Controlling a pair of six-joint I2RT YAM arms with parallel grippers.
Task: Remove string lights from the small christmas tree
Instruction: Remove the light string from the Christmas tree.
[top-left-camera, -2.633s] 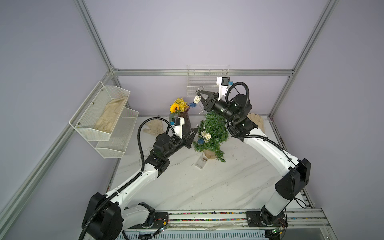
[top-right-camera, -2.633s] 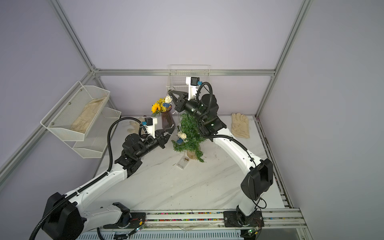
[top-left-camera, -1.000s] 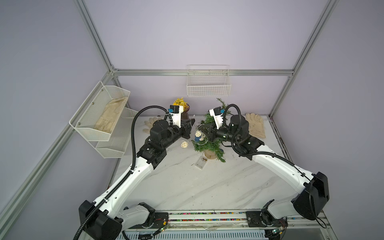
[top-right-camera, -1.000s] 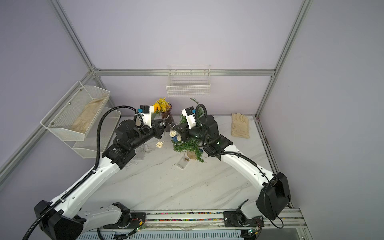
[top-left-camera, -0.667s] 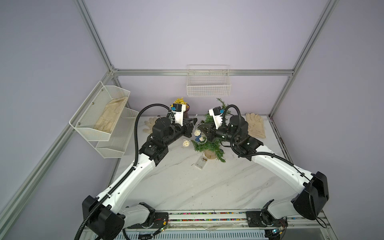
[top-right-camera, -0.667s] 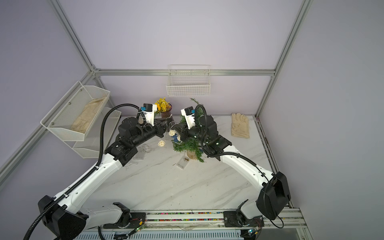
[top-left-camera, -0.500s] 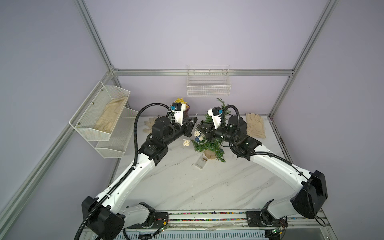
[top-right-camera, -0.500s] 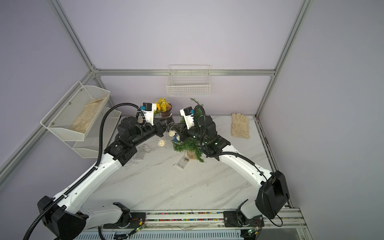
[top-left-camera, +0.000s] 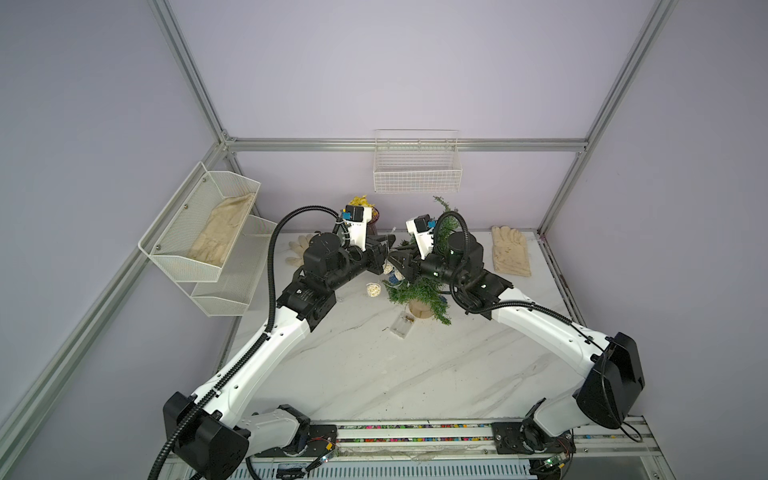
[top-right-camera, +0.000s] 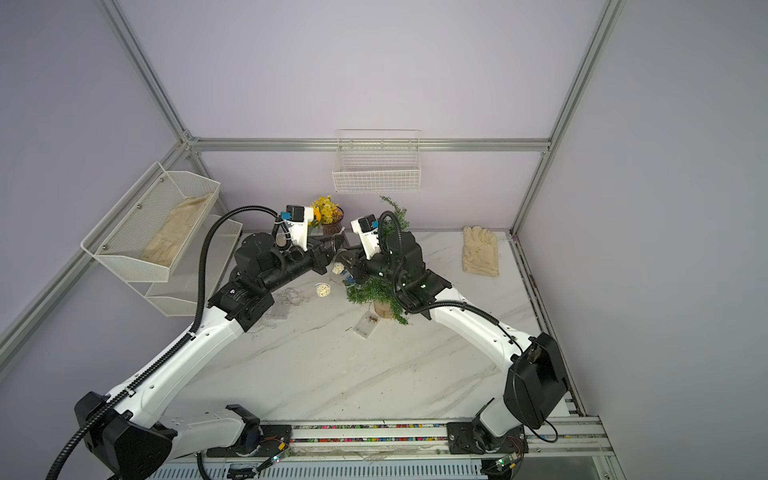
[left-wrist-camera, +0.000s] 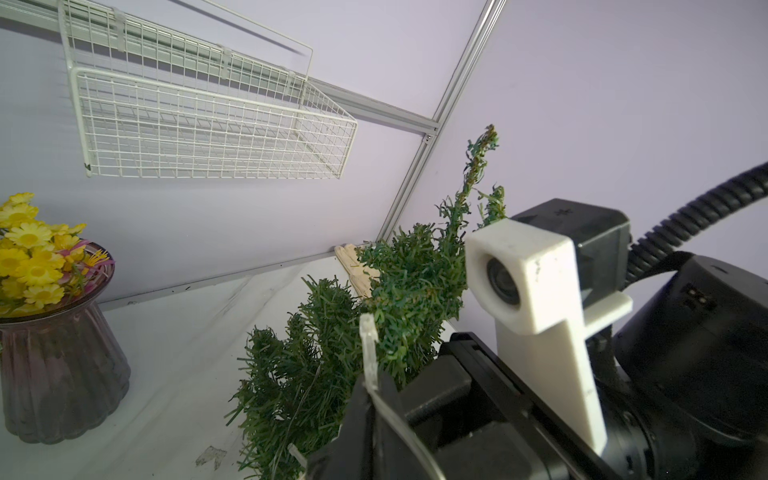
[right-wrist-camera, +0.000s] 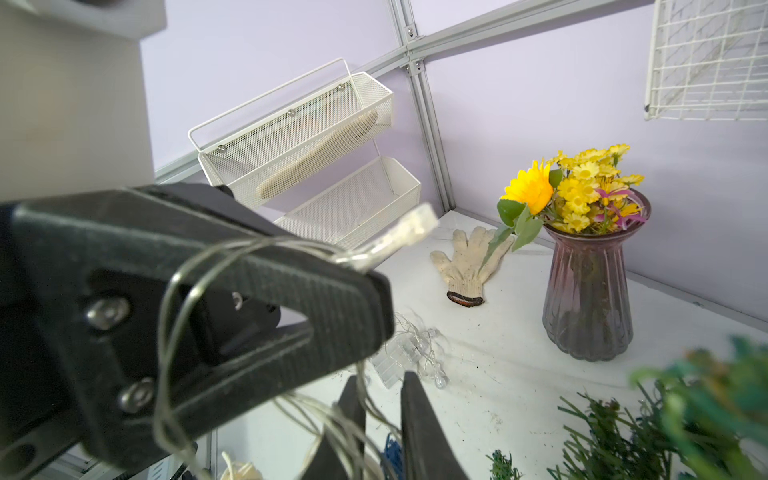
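Mesh rack (top-left-camera: 170, 239) at ten o'clock holds a pale glove (top-left-camera: 222, 232) in its upper tier. The vase (right-wrist-camera: 588, 299) at eleven holds yellow flowers (right-wrist-camera: 582, 187). A wire basket (top-left-camera: 417, 174) hangs at twelve. The left gripper (right-wrist-camera: 380, 320) is clamped on the string lights (right-wrist-camera: 395, 239). The right gripper (right-wrist-camera: 383, 419) stands narrowly parted beside them. The small christmas tree (top-left-camera: 419, 291) stands at twelve, with the battery box (top-left-camera: 402, 325) at its foot.

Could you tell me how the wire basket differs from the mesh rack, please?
The wire basket hangs on the back wall; the mesh rack hangs on the left wall. The basket is one open-grid tier; the rack has two fine-mesh tiers, a glove in the upper. Both are white.
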